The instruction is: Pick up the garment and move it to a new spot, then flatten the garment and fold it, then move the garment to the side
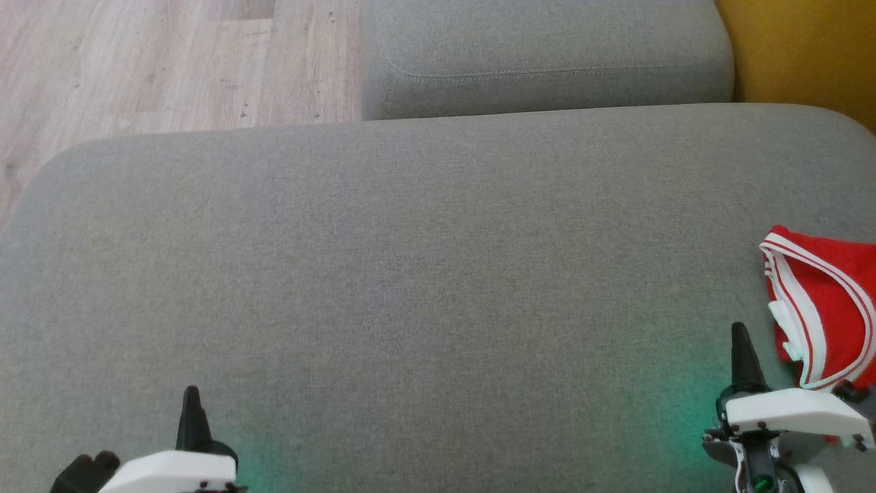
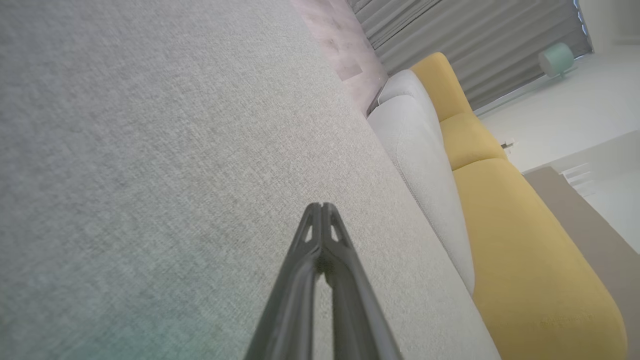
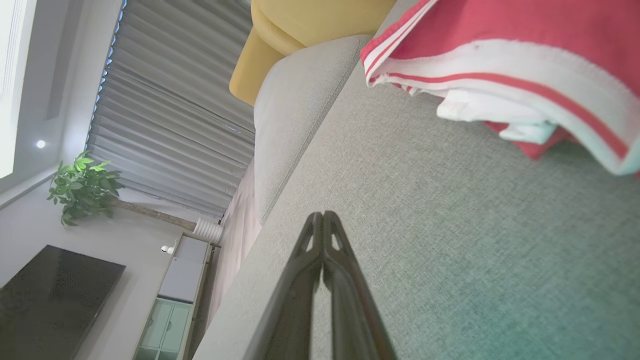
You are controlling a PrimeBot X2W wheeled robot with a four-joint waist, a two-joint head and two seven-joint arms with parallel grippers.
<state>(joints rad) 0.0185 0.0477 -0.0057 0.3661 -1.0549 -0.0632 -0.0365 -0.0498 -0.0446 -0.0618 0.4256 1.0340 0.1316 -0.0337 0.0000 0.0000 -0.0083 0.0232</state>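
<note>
The red, white-striped garment (image 1: 828,301) is lying bunched at the right edge of the grey cushion (image 1: 410,274), just beside the right gripper (image 1: 739,329). That gripper is pointing across the cushion with its fingers pressed together, holding nothing. The left gripper (image 1: 191,392) is sitting well apart at the lower left, its fingers likewise meeting tip to tip and gripping nothing.

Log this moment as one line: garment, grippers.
garment: red, white-striped, on grey cushion, robot's right | left gripper: shut, empty | right gripper: shut, empty, beside garment | hold: none
</note>
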